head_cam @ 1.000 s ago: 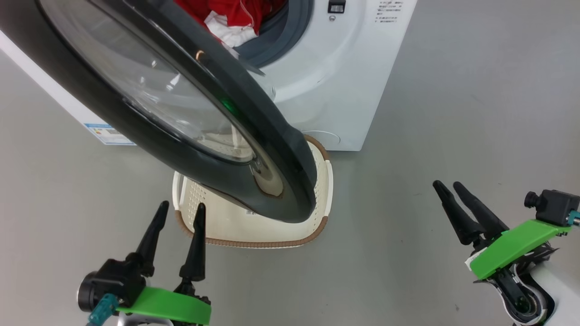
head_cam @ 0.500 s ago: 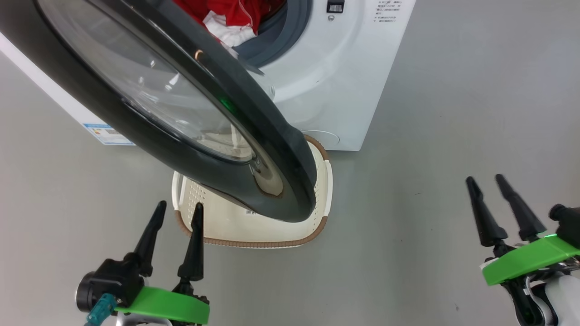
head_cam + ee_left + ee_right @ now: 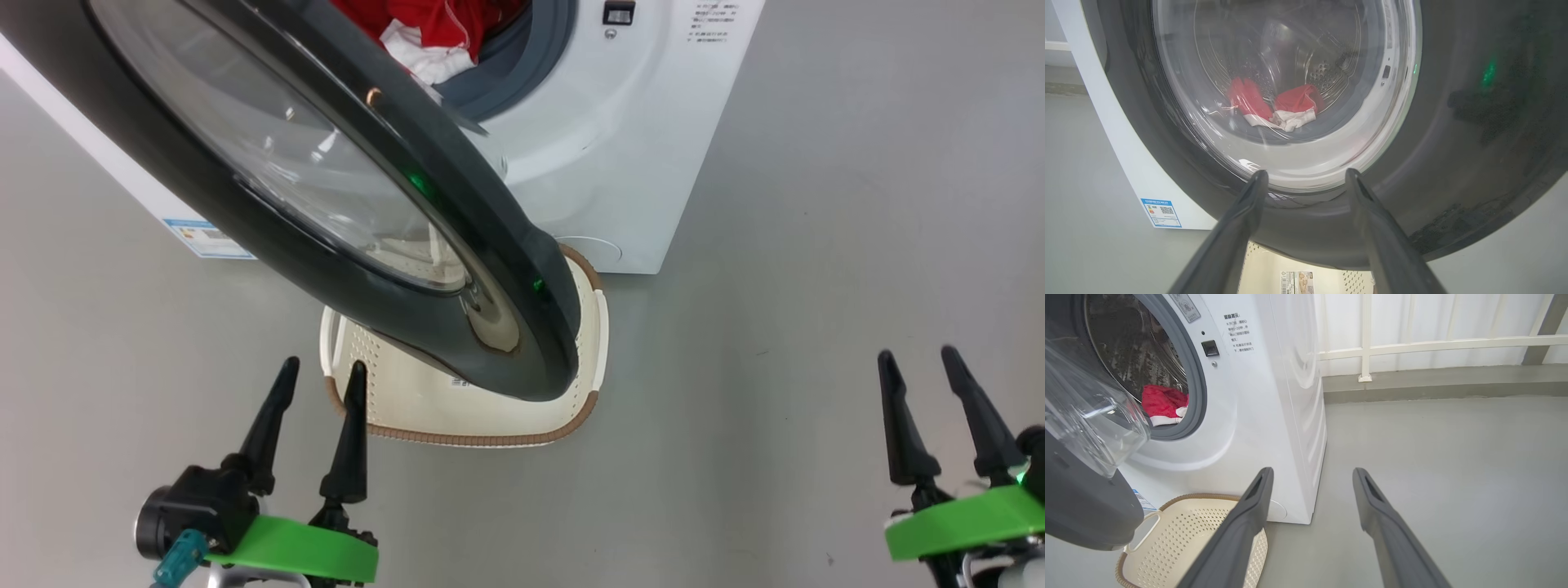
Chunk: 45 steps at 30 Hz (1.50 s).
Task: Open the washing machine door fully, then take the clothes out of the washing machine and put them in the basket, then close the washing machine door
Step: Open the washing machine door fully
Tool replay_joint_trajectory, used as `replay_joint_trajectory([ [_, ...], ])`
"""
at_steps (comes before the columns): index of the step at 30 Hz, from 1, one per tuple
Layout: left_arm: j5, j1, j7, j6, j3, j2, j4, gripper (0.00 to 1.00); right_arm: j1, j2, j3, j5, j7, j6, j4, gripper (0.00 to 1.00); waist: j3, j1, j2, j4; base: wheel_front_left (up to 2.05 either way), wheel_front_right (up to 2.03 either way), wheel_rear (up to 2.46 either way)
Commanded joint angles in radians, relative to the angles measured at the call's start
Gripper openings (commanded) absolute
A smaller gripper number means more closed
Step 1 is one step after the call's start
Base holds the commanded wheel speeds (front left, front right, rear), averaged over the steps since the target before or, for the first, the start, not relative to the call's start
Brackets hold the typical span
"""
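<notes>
Head view: left gripper (image 3: pixel 323 366) sits at lower left, its two long dark fingers spread wide with nothing between them. Right gripper (image 3: pixel 916 354) sits at lower right, likewise released and empty, above bare grey floor (image 3: pixel 800 245) and well apart from every object.

Large round washing machine door with glossy black rim and bulging clear glass window (image 3: pixel 326 188) stands swung partway out, ahead of and above the left gripper. Its lower rim overhangs the basket.

Small cream perforated plastic basket with brown woven-look rim (image 3: pixel 457 412) rests on the floor just ahead of the left gripper. The gripper's inner fingertip is near the basket's closest corner.

Big white boxy front-loading washing machine (image 3: pixel 620 163) stands beyond the basket, ahead of both grippers.

Bright red clothes with white trim (image 3: pixel 424 28) lie in the drum mouth inside the grey rubber gasket (image 3: pixel 543 57), far ahead of the left gripper, partly hidden by the door's edge.

Left wrist view: fingers point at the door's lower rim. The clothes show through the glass, lying on the perforated steel drum. Small blue label (image 3: pixel 1161 212) on the machine's lower corner is left of the fingers. Between the fingers, under the door, the basket bottom shows a sticker (image 3: pixel 1297 282).

Right wrist view: fingers point at the machine's front corner and open floor. The basket lies low, left of the fingers; the clothes are up left in the drum. White railing (image 3: pixel 1412 345) runs along the far wall.
</notes>
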Motion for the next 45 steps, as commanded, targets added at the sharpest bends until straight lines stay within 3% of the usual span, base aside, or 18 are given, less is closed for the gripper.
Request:
replay_joint_trajectory([
  [1,0.014,0.004,-0.009,0.0,0.029,0.013,-0.03,1.0,0.016,-0.01,0.013,-0.018,-0.006,0.005,-0.028,1.0,-0.001,0.0,0.0,0.001,0.0,0.0,0.0],
  [18,0.012,0.01,-0.009,0.005,0.025,0.013,-0.032,1.0,0.039,0.016,-0.001,-0.073,-0.006,0.005,-0.049,1.0,-0.003,0.0,0.0,0.0,0.0,0.0,0.0],
  [24,0.011,0.008,-0.009,0.006,0.02,0.013,-0.031,1.0,0.022,0.013,0.05,-0.027,-0.006,0.005,-0.071,1.0,-0.003,0.0,0.0,0.006,0.0,0.0,0.0],
  [25,0.01,0.008,-0.009,0.007,0.02,0.013,-0.031,1.0,0.016,0.014,0.059,-0.008,-0.006,0.005,-0.076,0.52,-0.003,0.0,0.0,0.007,0.0,0.0,0.0],
  [26,0.009,0.009,-0.009,0.009,0.019,0.013,-0.032,1.0,0.007,0.012,0.071,0.008,-0.006,0.005,-0.082,0.17,-0.004,0.0,0.0,0.008,0.0,0.0,0.0],
  [27,0.007,0.009,-0.009,0.012,0.02,0.013,-0.034,1.0,-0.003,0.01,0.084,0.026,-0.006,0.005,-0.09,0.0,-0.004,0.0,0.0,0.009,0.0,0.0,0.0],
  [34,-0.005,0.024,-0.009,0.02,0.015,0.013,-0.043,1.0,-0.088,-0.009,0.2,0.21,-0.006,0.005,-0.128,0.0,-0.01,0.0,0.0,0.018,0.0,0.0,0.0],
  [45,-0.032,0.037,-0.009,0.03,-0.017,0.013,-0.047,1.0,-0.287,-0.116,0.475,0.582,-0.006,0.005,-0.162,0.0,-0.006,0.0,0.0,0.073,0.0,0.0,0.0],
])
